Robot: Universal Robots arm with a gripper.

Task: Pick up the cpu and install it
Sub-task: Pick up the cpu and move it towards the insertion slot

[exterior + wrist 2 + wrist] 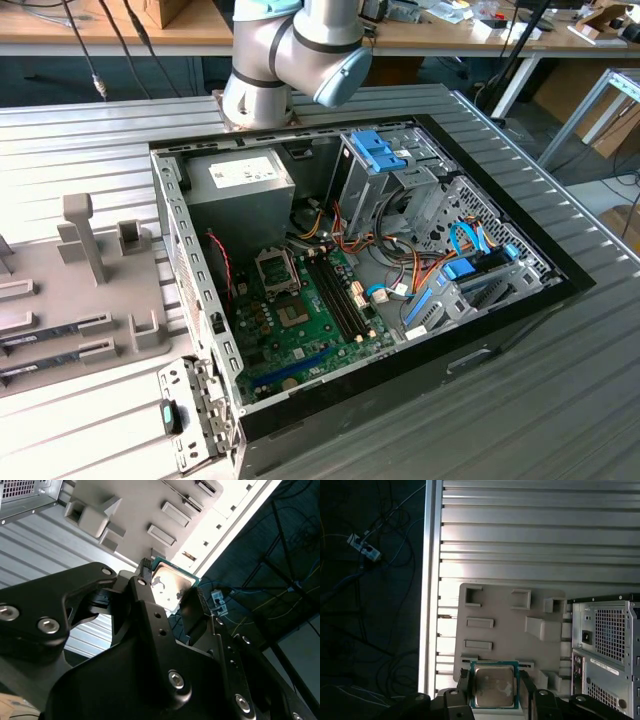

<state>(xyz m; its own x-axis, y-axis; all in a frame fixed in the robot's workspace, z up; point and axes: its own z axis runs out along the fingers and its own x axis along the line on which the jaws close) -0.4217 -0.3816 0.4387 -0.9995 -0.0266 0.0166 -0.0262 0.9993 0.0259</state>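
Observation:
The cpu (493,687) (170,587) is a flat square chip with a silvery top and a thin green rim. My gripper (494,685) (171,588) is shut on it, one black finger against each of two opposite edges. In both wrist views it hangs over the near edge of a grey holder tray (505,625) (145,505). In the exterior view the open computer case holds a green motherboard (300,325) with its square socket (277,268) bare. The arm's joints (300,45) rise behind the case.
The case rear (605,650) stands beside the tray. A grey power-supply box (240,185), drive cages (400,170) and cable bundles (420,270) crowd the case. The tray (90,290) lies at the exterior view's left. Past the ribbed table's edge (431,580) lie floor cables.

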